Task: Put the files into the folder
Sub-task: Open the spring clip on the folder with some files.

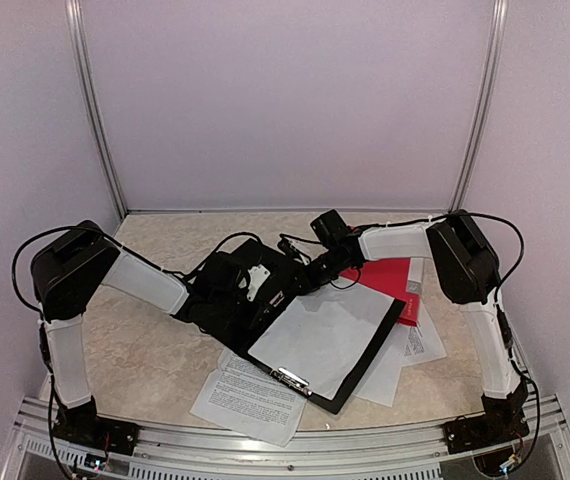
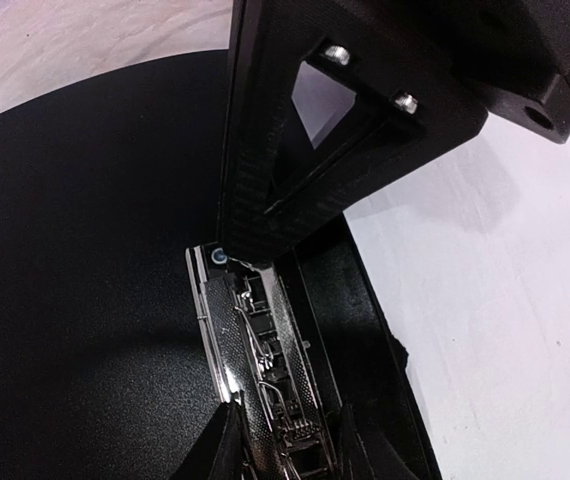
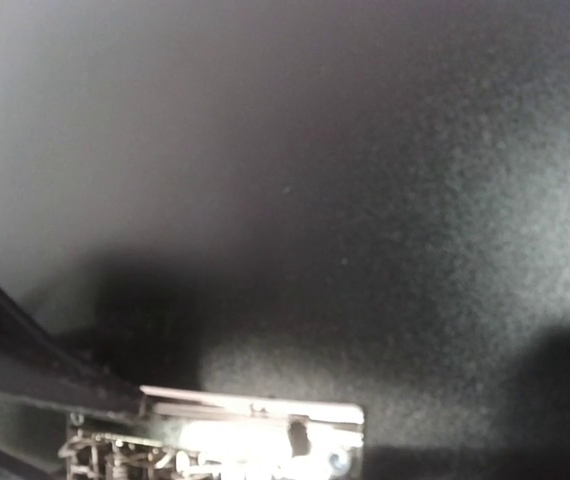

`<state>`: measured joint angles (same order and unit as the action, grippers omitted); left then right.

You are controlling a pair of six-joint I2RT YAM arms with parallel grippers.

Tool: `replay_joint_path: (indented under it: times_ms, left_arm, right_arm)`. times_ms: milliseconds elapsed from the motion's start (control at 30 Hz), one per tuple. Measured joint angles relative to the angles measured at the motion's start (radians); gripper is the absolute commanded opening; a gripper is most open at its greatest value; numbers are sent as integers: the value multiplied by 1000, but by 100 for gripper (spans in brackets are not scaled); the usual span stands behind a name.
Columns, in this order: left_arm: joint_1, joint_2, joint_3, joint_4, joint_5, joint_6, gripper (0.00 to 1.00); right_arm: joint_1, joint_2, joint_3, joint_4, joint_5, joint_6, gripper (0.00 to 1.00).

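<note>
The black clip folder [image 1: 343,398] lies open at the middle of the table [image 1: 145,350], with one blank white sheet [image 1: 325,335] on it. The other files [image 1: 250,400] lie loose, poking out from under it toward the near edge and right side. The left gripper [image 2: 285,455] straddles a metal clip [image 2: 265,370] near the open folder's middle; whether it pinches the clip cannot be told. The right gripper [image 1: 305,270] meets it there, and how its jaws stand cannot be told either.

Lab booth: white panels [image 1: 285,100], aluminium frame [image 1: 96,110]
</note>
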<state>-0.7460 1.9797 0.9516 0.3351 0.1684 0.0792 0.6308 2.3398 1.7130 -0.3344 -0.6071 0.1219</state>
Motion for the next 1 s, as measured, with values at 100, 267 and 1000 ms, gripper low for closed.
replay_joint_path:
  times_ms: [100, 267, 1000]
  left_arm:
    - [0, 0, 0, 1, 0, 0, 29]
    - [0, 0, 0, 2, -1, 0, 29]
    - [0, 0, 0, 2, -8, 2, 29]
  right_arm:
    - [3, 0, 7, -13, 15, 3, 0]
    - [5, 4, 12, -17, 27, 6, 0]
    - [13, 20, 41, -14, 31, 9, 0]
